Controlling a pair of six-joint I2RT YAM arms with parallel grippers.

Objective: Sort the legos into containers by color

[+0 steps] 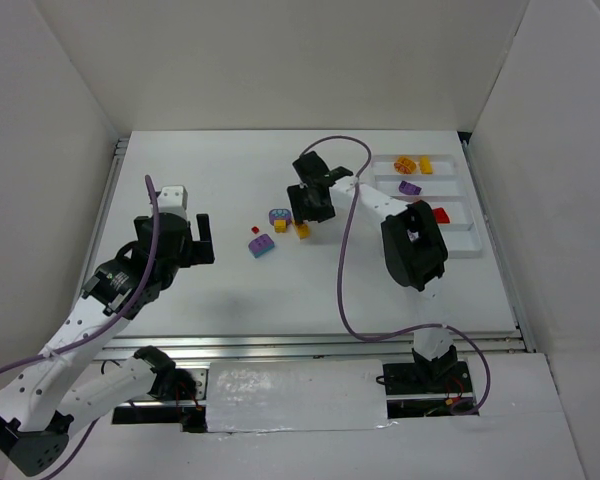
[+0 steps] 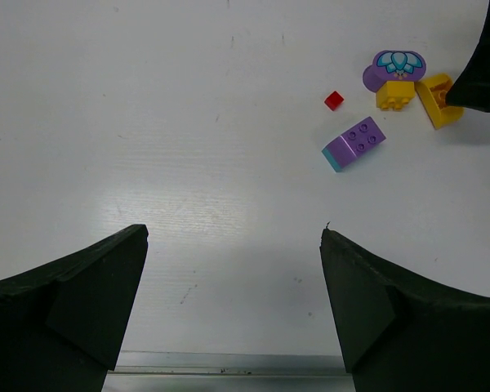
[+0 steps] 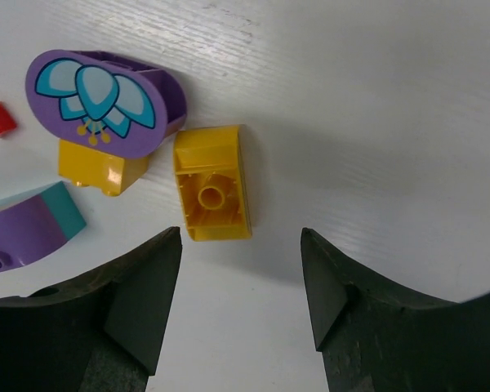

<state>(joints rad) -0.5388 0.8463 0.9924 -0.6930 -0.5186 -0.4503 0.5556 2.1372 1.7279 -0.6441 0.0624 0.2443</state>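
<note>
Right hand (image 3: 241, 237) hangs over the yellow brick (image 3: 212, 184), fingers (image 3: 139, 310) apart, nothing clamped; next it should centre, then close; left hand (image 2: 233, 237) gapes wide.

The yellow hollow-bottomed plastic brick (image 3: 212, 192) is smooth and glossy, as is the purple rounded plastic brick with a printed lotus face (image 3: 98, 98). The white tabletop (image 3: 376, 98) looks matt, with a fine brushed grain. The right gripper (image 3: 241, 241) has black plastic fingers (image 3: 139, 310), matt and faintly textured.
</note>
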